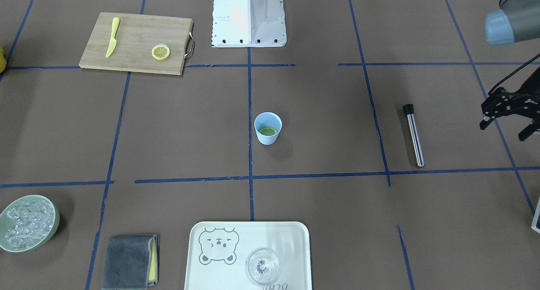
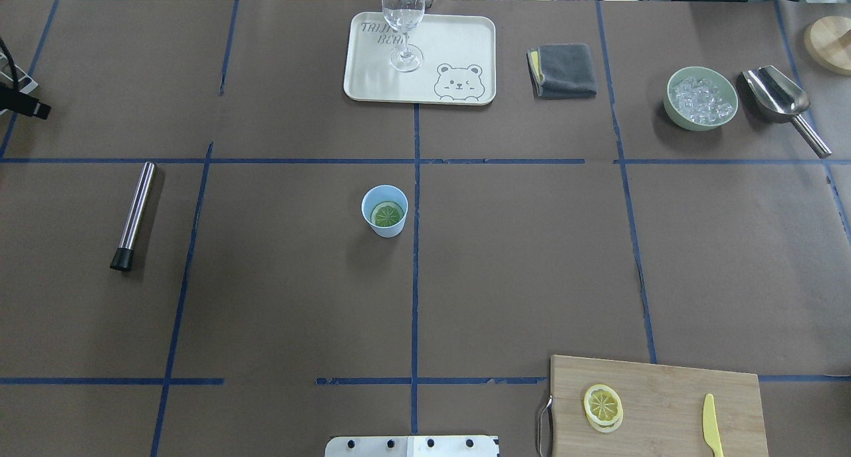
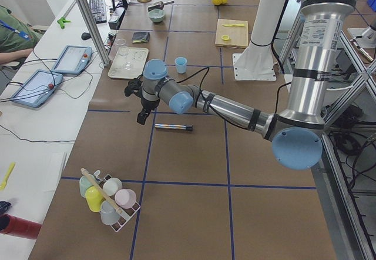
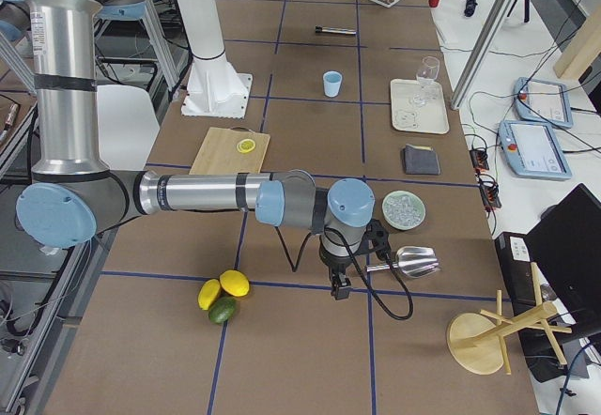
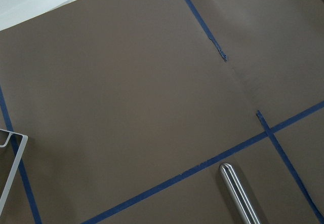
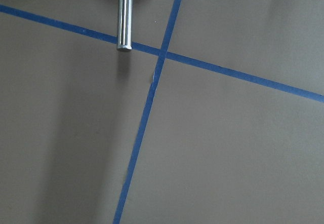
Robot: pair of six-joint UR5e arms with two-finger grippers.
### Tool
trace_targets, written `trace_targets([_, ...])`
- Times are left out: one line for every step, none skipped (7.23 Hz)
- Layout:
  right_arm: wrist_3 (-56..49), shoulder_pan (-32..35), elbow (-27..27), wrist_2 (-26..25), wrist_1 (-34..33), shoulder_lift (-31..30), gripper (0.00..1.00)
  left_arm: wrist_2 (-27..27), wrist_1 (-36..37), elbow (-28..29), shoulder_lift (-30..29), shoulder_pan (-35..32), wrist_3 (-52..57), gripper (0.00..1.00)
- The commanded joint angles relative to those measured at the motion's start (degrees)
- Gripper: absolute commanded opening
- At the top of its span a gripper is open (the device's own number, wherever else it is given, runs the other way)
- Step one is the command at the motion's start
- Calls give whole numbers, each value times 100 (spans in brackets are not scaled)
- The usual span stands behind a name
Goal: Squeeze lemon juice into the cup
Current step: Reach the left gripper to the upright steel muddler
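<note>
Two lemon slices (image 2: 387, 214) (image 2: 603, 405); one each of blue cup (image 2: 382, 194), wooden board (image 2: 665, 404), yellow knife (image 2: 711, 434), wine glass (image 2: 403, 18), tray (image 2: 459, 41), grey cloth (image 2: 566, 70), ice bowl (image 2: 678, 116), scoop (image 2: 778, 94), steel rod (image 2: 136, 211).

The surface (image 2: 518, 264) is covered in matt brown paper, crossed by blue tape (image 2: 415, 297) that is frayed in places. The board (image 2: 665, 404) is pale wood with a fine straight grain and a bright wire handle (image 2: 544, 424); the knife (image 2: 711, 434) on it looks like yellow plastic. The rod (image 2: 135, 211) is polished metal with a dull black cap (image 2: 120, 260). The scoop (image 2: 774, 94) is mirror-bright metal. The cup (image 2: 392, 231) is smooth and matt. The glass (image 2: 403, 18) is clear, the tray (image 2: 372, 71) smooth with a faint sheen, and the cloth (image 2: 568, 71) grey and soft-napped.
</note>
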Motion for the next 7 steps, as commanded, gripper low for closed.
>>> trace_targets([-15, 4, -2, 3, 0, -14, 100, 532, -14, 201, -122, 736, -1137, 68])
trace_targets([-15, 4, -11, 3, 0, -23, 100, 788, -92, 254, -122, 1044, -1489, 68])
trace_targets([-41, 4, -11, -6, 9, -40, 100, 799, -528, 455, -122, 1308, -1867, 68])
trace_targets([-50, 12, -11, -6, 9, -41, 100, 799, -994, 770, -131, 1485, -2062, 68])
trace_targets([-42, 13, -11, -15, 9, -41, 100, 808, -1381, 1095, -148, 1608, -2090, 68])
trace_targets([-59, 30, -11, -15, 9, -67, 100, 886, -1498, 1263, -209, 1662, -2186, 68])
trace_targets([-68, 82, -2, -15, 9, -84, 100, 974, -1508, 1283, -210, 1775, -2231, 68])
